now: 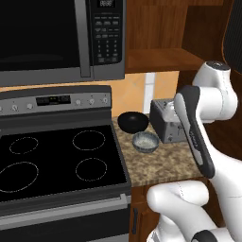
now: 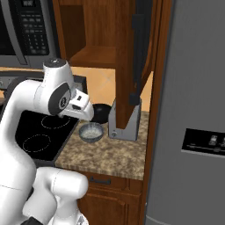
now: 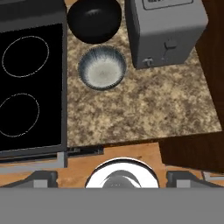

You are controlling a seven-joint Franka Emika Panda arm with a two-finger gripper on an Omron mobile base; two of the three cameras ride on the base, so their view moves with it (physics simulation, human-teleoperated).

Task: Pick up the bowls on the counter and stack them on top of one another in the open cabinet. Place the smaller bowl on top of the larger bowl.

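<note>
The robot's hand (image 3: 112, 177), its fingers spread wide and holding nothing, hangs high above the granite surface (image 3: 144, 109), looking straight down as if to line up a first pick. The smaller bowl (image 3: 102, 68) sits upright just in front of the larger bowl (image 3: 93, 19), the two nearly touching, between the stovetop (image 3: 28, 78) and a grey toaster (image 3: 164, 30). Both wait to be stacked on the bare shelf of the open cabinet (image 1: 156, 59) overhead, beside the microwave (image 1: 61, 38).
</note>
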